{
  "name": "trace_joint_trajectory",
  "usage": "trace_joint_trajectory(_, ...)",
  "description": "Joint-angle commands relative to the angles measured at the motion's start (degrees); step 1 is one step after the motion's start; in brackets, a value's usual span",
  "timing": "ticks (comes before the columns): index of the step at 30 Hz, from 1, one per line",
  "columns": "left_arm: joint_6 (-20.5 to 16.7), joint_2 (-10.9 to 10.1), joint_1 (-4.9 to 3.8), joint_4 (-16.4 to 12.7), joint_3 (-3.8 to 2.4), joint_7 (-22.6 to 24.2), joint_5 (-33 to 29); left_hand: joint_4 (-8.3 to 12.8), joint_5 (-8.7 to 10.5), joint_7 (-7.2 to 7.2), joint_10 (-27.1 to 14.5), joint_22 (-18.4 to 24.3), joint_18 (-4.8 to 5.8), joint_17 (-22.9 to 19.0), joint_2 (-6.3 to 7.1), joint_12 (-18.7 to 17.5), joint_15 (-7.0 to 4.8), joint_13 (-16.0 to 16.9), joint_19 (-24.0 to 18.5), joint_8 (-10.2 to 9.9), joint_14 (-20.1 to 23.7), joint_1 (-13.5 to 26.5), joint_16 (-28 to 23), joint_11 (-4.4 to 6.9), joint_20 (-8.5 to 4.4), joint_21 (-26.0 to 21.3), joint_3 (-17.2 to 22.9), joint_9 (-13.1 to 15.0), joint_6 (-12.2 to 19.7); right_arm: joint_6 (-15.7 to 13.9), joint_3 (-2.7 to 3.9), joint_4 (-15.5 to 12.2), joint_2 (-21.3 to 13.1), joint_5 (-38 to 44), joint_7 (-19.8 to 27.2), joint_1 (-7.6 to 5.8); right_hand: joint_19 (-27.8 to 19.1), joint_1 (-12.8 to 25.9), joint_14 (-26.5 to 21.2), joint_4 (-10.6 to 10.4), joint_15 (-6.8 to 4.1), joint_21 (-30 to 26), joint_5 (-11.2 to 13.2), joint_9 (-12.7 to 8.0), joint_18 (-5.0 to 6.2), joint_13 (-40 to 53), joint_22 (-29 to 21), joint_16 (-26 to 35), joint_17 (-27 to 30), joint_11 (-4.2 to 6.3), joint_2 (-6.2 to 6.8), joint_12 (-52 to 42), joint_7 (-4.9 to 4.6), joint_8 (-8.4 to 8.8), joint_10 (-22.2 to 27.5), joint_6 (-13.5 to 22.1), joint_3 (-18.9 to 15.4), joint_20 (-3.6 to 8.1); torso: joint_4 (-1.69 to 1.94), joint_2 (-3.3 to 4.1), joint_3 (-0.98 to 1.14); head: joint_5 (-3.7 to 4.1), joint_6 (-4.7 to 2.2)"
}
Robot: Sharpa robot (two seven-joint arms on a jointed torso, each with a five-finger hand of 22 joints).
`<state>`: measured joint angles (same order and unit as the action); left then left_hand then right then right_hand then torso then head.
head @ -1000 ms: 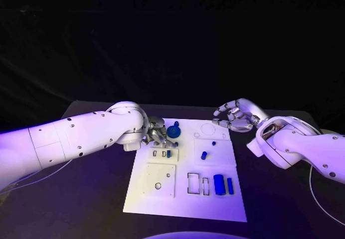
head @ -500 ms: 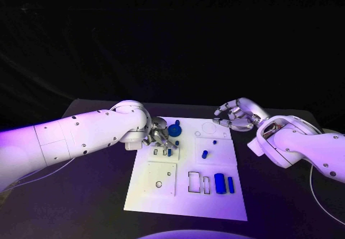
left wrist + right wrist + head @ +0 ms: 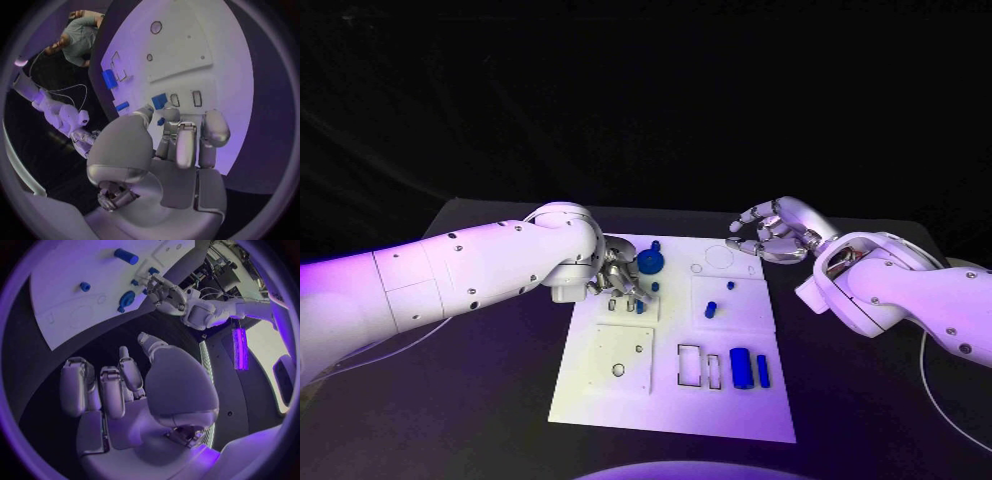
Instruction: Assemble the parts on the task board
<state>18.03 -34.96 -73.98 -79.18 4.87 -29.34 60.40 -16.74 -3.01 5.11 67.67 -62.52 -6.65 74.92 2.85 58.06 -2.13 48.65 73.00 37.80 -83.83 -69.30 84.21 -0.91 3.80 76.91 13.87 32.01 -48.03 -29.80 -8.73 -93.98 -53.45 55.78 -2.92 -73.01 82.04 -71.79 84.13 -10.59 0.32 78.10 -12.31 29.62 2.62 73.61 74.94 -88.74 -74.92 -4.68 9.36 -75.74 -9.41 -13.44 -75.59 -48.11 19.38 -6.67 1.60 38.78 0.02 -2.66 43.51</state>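
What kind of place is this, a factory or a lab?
Probably a robotics lab or test room: a black table holds a white task board with small blue parts, worked by the left hand, against dark curtains.

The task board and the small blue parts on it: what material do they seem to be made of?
The task board looks like matte white plastic or a painted plate: flat, even in colour, without glare, with cleanly cut slots. The blue parts look like moulded or printed plastic: solid uniform blue, smooth, with only a soft sheen. The hands, for example the right hand, look like silver metal or a metallic coating, since they reflect the light.
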Motion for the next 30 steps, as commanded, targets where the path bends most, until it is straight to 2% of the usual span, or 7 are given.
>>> trace_joint_trajectory(1, 1.8, 0.2, -0.07, 0.1, 0.02, -0.1, -1.2, 0.0, 0.07, 0.01, -0.3, -0.1, 1.07, 5.4, 0.02, 0.2, -0.38, 0.1, 0.1, 0.0, -3.0, -0.8, -0.1, -0.01, -0.04, 0.4, 0.7, 0.1, 0.3, 0.7, 0.01, 0.0, 0.1, 0.6, -0.1, 0.07, -0.4, 0.0, 4.7, -0.3, 0.21, -0.4, -0.3, 0.1, 0.74, 0.0, 5.6, 0.4, -10.3, 0.0, 0.14, 0.3, -0.02, -0.3, 0.3, -0.1, 0.1, 0.08, 0.07, 0.01, 0.0, 0.1, 0.11)
trace_joint_trajectory(16, 2.6, 0.4, -0.05, 0.4, 0.24, 0.0, -2.8, 0.0, 0.05, -0.03, -0.4, -0.5, 1.11, 5.3, 0.12, 0.2, -0.41, 0.1, 0.2, -0.2, -3.0, -1.6, -0.2, 0.03, -0.06, 0.6, 2.6, 0.4, 0.3, 0.7, 0.0, 0.2, 0.3, 0.2, -0.1, 0.14, -0.4, 0.1, 4.7, -0.4, 0.22, -0.4, -0.4, 0.1, 0.74, -0.1, 5.6, 0.4, -10.2, 0.0, 0.05, 0.3, -0.03, -0.31, 0.3, -0.1, 0.1, 0.08, 0.06, -0.01, 0.0, 0.01, 0.38)
trace_joint_trajectory(19, 2.0, 0.4, -0.04, 0.5, 0.26, 0.0, -4.6, 0.5, -0.09, -0.21, -0.5, -0.8, 1.11, 5.5, 0.33, 0.0, -0.98, 0.0, 0.1, -0.2, -3.1, -6.1, -0.1, 0.45, -0.26, 0.8, 10.1, 1.2, 0.5, 0.6, 0.0, 0.2, 0.3, 0.2, -0.1, 0.16, -0.4, 0.1, 4.7, -0.4, 0.22, -0.4, -0.4, 0.1, 0.74, -0.1, 5.6, 0.4, -10.2, 0.0, 0.05, 0.3, -0.03, -0.31, 0.3, -0.1, 0.1, 0.08, 0.05, -0.02, 0.01, 0.02, 0.43)
trace_joint_trajectory(21, 1.3, 0.3, -0.04, 0.5, 0.27, 0.0, -5.7, 0.3, -0.1, 0.02, 0.0, -1.3, 1.24, 5.7, 3.12, 0.1, -0.96, 0.1, 0.2, 0.9, -3.2, -8.3, 0.0, 0.53, -0.49, 1.2, 20.3, 3.1, 0.8, 0.6, 0.0, 0.2, 0.3, 0.2, -0.1, 0.16, -0.4, 0.1, 4.7, -0.5, 0.22, -0.4, -0.4, 0.1, 0.74, -0.1, 5.6, 0.4, -10.2, 0.0, 0.03, 0.3, -0.03, -0.31, 0.3, -0.1, 0.1, 0.08, 0.04, 0.01, 0.0, 0.05, 0.5)
trace_joint_trajectory(23, 0.3, 0.2, -0.03, 0.4, 0.27, 0.0, -7.2, 2.9, -0.03, -0.46, 0.7, -2.2, 1.34, 6.0, 4.66, 0.5, -1.06, 0.7, 0.6, 2.4, -3.3, -9.4, 0.1, 0.57, -0.58, 1.7, 27.4, 5.1, 1.3, 0.6, 0.0, 0.2, 0.3, 0.2, -0.1, 0.17, -0.4, 0.1, 4.7, -0.5, 0.21, -0.4, -0.5, 0.1, 0.76, 0.0, 5.6, 0.4, -10.1, 0.0, -0.04, 0.3, -0.02, -0.33, 0.3, -0.1, 0.1, 0.08, 0.01, 0.04, -0.02, 0.05, 0.54)
trace_joint_trajectory(26, -0.9, 0.0, -0.03, 0.4, 0.26, 0.0, -8.4, 4.8, -0.01, -0.36, 1.4, -2.6, 1.39, 6.2, 6.11, 1.0, -0.88, 1.1, 0.7, 3.8, -3.4, -7.1, 0.2, 0.59, -0.58, 2.0, 33.2, 7.4, 1.8, 0.6, 0.0, 0.3, 0.3, 0.2, -0.2, 0.17, -0.4, 0.1, 4.7, -0.5, 0.21, -0.4, -0.5, 0.1, 0.76, 0.0, 5.6, 0.4, -10.1, 0.0, -0.04, 0.3, -0.02, -0.33, 0.3, -0.1, 0.1, 0.08, 0.01, 0.05, -0.01, 0.04, 0.6)
trace_joint_trajectory(30, -3.0, -0.5, -0.01, 0.3, 0.22, 0.0, -9.9, 5.8, 0.05, -0.42, 1.7, -2.7, 1.4, 6.3, 6.66, 1.4, -0.93, 1.5, 0.7, 4.4, -3.5, -5.6, 0.2, 0.57, -0.58, 2.1, 35.3, 8.5, 1.9, 0.6, 0.0, 0.3, 0.2, 0.1, -0.2, 0.18, -0.4, 0.1, 4.7, -0.6, 0.21, -0.5, -0.5, 0.1, 0.76, -0.1, 5.5, 0.4, -10.1, 0.0, -0.06, 0.3, -0.02, -0.33, 0.3, -0.1, 0.1, 0.08, 0.01, 0.0, 0.03, 0.11, 0.71)
